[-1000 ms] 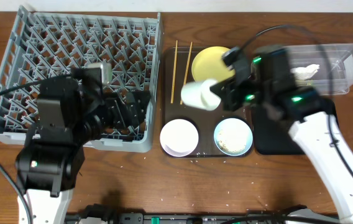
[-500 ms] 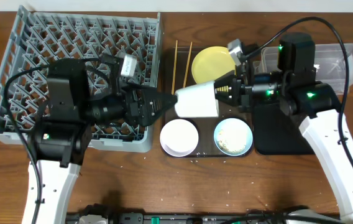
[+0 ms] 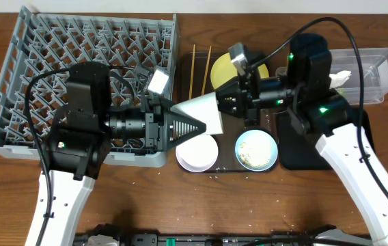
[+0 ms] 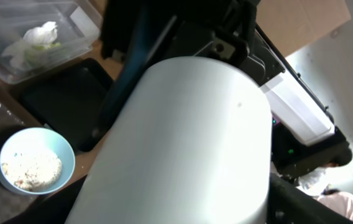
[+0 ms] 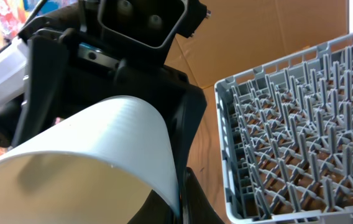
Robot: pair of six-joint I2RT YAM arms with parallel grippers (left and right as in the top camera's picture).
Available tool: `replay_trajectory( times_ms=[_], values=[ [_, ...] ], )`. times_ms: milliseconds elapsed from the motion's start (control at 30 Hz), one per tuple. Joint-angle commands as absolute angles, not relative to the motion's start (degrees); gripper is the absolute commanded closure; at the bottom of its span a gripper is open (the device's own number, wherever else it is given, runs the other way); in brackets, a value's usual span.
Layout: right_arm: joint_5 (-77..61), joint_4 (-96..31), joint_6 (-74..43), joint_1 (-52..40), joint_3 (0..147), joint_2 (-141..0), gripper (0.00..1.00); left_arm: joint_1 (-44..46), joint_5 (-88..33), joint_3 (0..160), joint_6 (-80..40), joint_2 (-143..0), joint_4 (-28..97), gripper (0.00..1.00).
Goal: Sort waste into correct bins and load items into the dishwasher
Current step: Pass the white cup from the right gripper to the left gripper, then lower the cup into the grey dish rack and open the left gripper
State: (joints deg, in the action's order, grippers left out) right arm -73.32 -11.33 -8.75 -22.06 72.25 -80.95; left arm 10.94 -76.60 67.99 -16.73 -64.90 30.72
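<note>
One white cup (image 3: 204,113) aloft between both arms

Across the left half of the bench (image 3: 146,198): grey dish rack (image 3: 78,41), biggest by far, rows of upright pegs. Just right of it: dark brown tray (image 3: 225,158). At far right: clear tub (image 3: 378,65), with glossy black tray (image 3: 293,154) in front of it, partly under the right arm (image 3: 348,157).

On the brown tray:
- yellow plate (image 3: 223,68) at the back, half hidden by the right arm;
- white bowl (image 3: 197,152) at front left;
- light blue bowl (image 3: 256,150) at front right.

In the air over the brown tray's left part, above the white bowl: the white cup, tipped on its side. Clamped on the cup's rim: right gripper (image 3: 227,106), thin wall pinched between its fingers. From the rack side: left gripper (image 3: 192,127), jaws spread wide round the cup's body; contact with the wall impossible to tell.

Along the brown tray's left edge: two wooden chopsticks (image 3: 192,75), side by side, lengthwise. Inside the clear tub: crumpled white napkin (image 3: 339,76). Smallest of all: whitish rice scraps (image 3: 254,156) in the light blue bowl, plus a few loose grains on the bench before the tray.
</note>
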Motion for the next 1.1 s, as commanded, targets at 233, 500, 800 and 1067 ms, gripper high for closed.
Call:
replay_trajectory(
  times_ms=[233, 500, 800, 1067],
  values=[
    [-70.48, -12.25, -10.70, -23.66, 72.73, -81.01, 0.99, 11.07, -76.58, 68.86, -16.58, -65.06, 28.97, 0.38],
    [-66.13, -13.04, -10.66, -23.29, 72.73, -80.99, 0.55, 10.94, -64.31, 68.86, -16.29, -64.93, 30.98, 0.43],
    [-45.43, -26.00, -9.17, -15.29, 72.73, -80.12, 0.27, 3.55, -20.16, 68.95, -15.40, -60.23, 51.55, 0.43],
    [-39.59, -35.07, -6.52, -16.73, 72.73, -80.14, 0.27, -9.15, 4.10, 68.90, -25.04, -59.07, 62.54, 0.43]
  ],
)
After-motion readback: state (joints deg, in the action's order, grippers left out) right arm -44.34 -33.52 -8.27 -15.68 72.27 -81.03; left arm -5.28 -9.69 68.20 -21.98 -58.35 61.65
